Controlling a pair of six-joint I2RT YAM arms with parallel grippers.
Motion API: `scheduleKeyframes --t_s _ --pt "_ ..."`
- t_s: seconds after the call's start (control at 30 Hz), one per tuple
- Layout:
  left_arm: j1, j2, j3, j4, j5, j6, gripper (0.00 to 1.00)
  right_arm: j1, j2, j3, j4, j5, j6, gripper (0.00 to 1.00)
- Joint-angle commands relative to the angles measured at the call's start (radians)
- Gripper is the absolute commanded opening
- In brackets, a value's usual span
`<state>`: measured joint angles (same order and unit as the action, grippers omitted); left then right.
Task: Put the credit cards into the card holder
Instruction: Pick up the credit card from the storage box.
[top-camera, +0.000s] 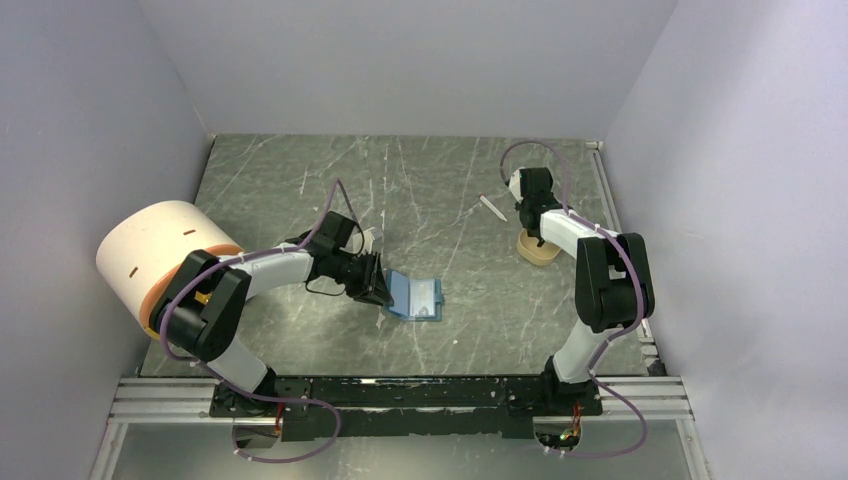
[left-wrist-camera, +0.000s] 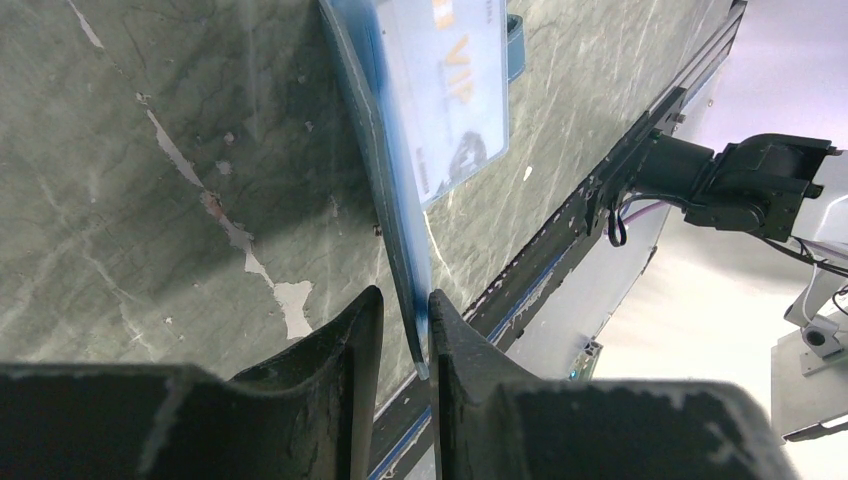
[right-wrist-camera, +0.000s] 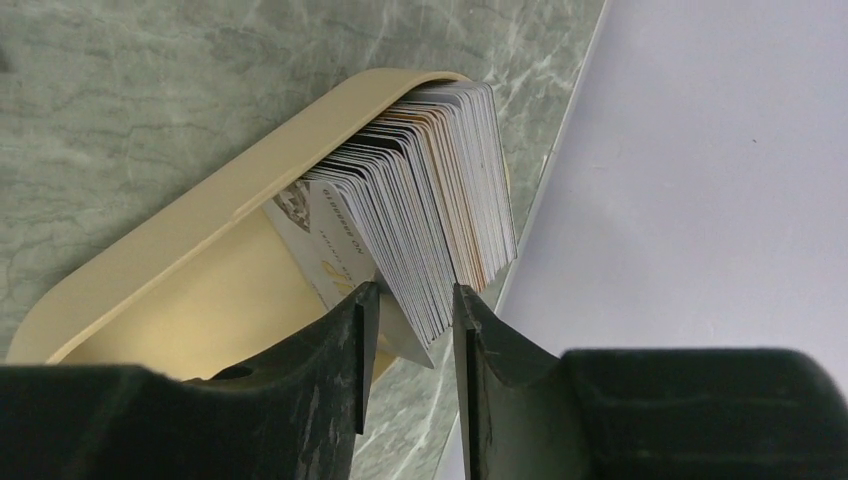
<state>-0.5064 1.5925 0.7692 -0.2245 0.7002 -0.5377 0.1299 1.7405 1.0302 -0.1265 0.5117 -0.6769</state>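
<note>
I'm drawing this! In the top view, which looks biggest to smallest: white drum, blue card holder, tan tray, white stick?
1. white drum
2. blue card holder
3. tan tray, partly hidden, so unsure
4. white stick

- Plain pale lavender walls (top-camera: 400, 60) enclose the space on three sides
- Dark grey-green marbled table top (top-camera: 450, 190), veined and scuffed white
- Aluminium rail (top-camera: 660, 400) along the near edge
- Even, soft light

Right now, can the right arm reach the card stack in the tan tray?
Likely yes: right pincer straddles part of the upright stack of plastic cards in the rounded tan tray; nothing blocks it.
</note>
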Motion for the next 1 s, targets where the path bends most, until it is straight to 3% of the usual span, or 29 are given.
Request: scheduleKeyframes --t_s 0.0,0.23,0.57,0.97 --pt "0.005 -0.013 -0.008 0.019 0.016 0.01 0.28 -0.013 -0.02 0.019 -0.02 -0.029 0.007 0.36" --pt "0.006 -0.012 -0.008 0.025 0.02 0.007 0.28 -0.012 -0.002 0.022 -0.065 -0.053 0.01 0.49" --pt "0.006 -0.011 -0.01 0.028 0.026 0.011 0.28 -0.013 0.053 0.011 0.036 0.069 -0.034 0.53" --pt "0.005 -0.003 -0.011 0.046 0.041 0.007 0.28 -0.012 -0.007 0.023 0.004 0.03 -0.015 0.31"
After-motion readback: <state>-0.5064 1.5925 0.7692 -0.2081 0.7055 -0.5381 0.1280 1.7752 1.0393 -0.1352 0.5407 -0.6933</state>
